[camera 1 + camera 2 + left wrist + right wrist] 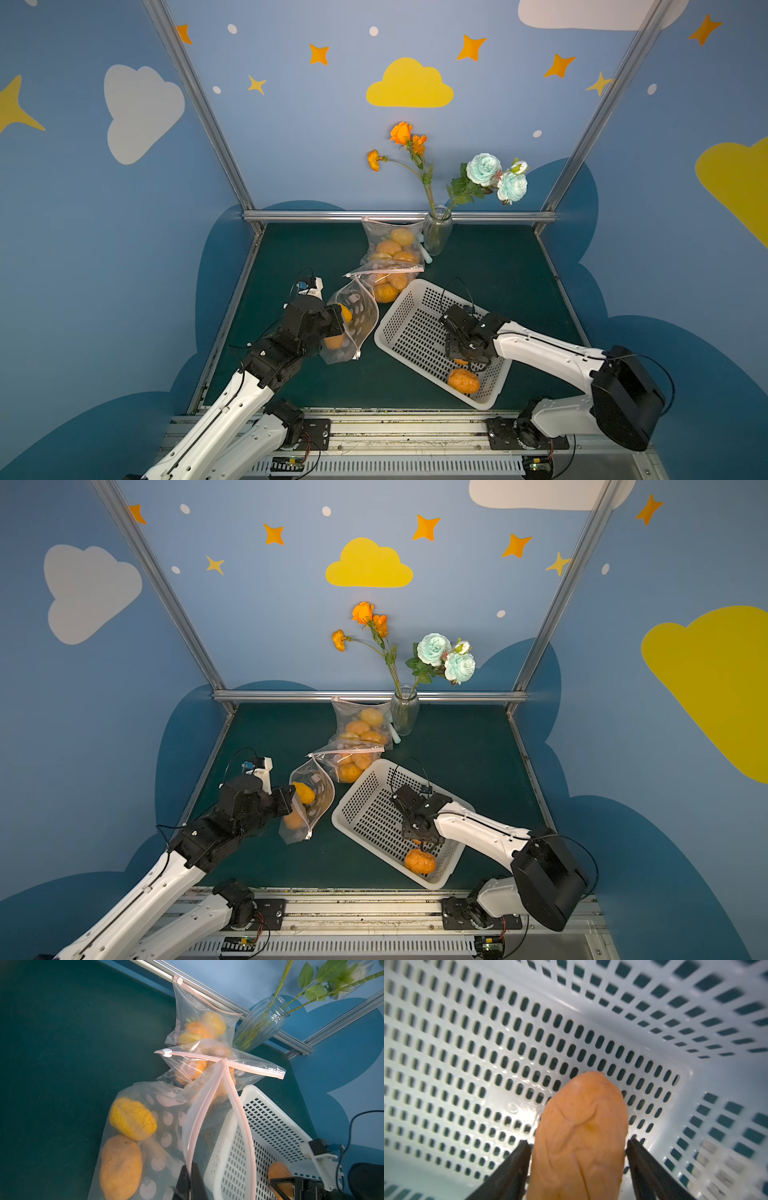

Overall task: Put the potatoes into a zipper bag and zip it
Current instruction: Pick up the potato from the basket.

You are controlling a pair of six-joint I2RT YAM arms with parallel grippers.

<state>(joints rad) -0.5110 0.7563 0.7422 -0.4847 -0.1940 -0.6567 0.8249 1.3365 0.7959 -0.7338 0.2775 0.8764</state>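
Got the right gripper (578,1144) down in the white basket (467,1047), black fingers (517,1165) spread wide either side of a wrinkly orange potato (581,1130), tips right at the skin. Can't tell whether actually squeezing yet or just straddling, and a bit blurry there too. Best to close across the narrow middle, and gently: looks soft and creased, so probably squashy and keen to roll out. Check for a proper hold before lifting, then go straight up to clear the basket wall. Leave the second potato (463,381), just beside in the same basket, for the next trip.

Over on the other side, got the left gripper (190,1169) pressed together on the pink zip rim of the open zipper bag (166,1105), pinching one lip. Two potatoes (133,1119) lying in there so far. Keep that pinch steady and high to hold the mouth gaping toward the basket. Come in low over the mouth and let go inside, no tossing. Watch for the slack film folding across the opening.

Two filled bags (392,249) further back near the rail, well clear of the route.
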